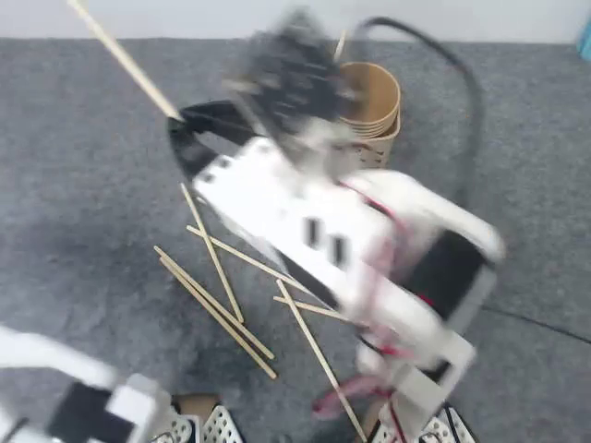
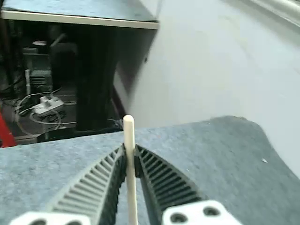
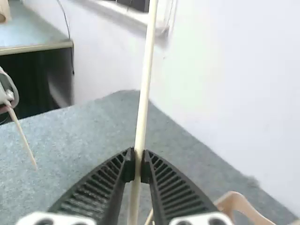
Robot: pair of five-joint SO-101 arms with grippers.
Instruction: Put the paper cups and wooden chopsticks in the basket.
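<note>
My right gripper (image 1: pixel 181 120) hangs over the grey mat, left of the basket (image 1: pixel 374 157), shut on a long wooden chopstick (image 1: pixel 125 60) that sticks out far past its tips. In its wrist view the gripper (image 3: pixel 137 157) pinches the chopstick (image 3: pixel 145 84), and the basket's rim (image 3: pixel 234 204) shows beside it. Stacked paper cups (image 1: pixel 374 97) stand in the basket. My left gripper (image 2: pixel 129 150) is shut on another chopstick (image 2: pixel 128 131), with a short end poking out. Farther off in the right wrist view, the left gripper (image 3: pixel 5 93) holds its chopstick (image 3: pixel 21 140) hanging down.
Several loose chopsticks (image 1: pixel 217 272) lie crossed on the mat in front of the right arm. The left arm's white links (image 1: pixel 65 369) sit at the near left corner. A black cable (image 1: pixel 462 92) arcs past the cups. The table's far edge meets a wall.
</note>
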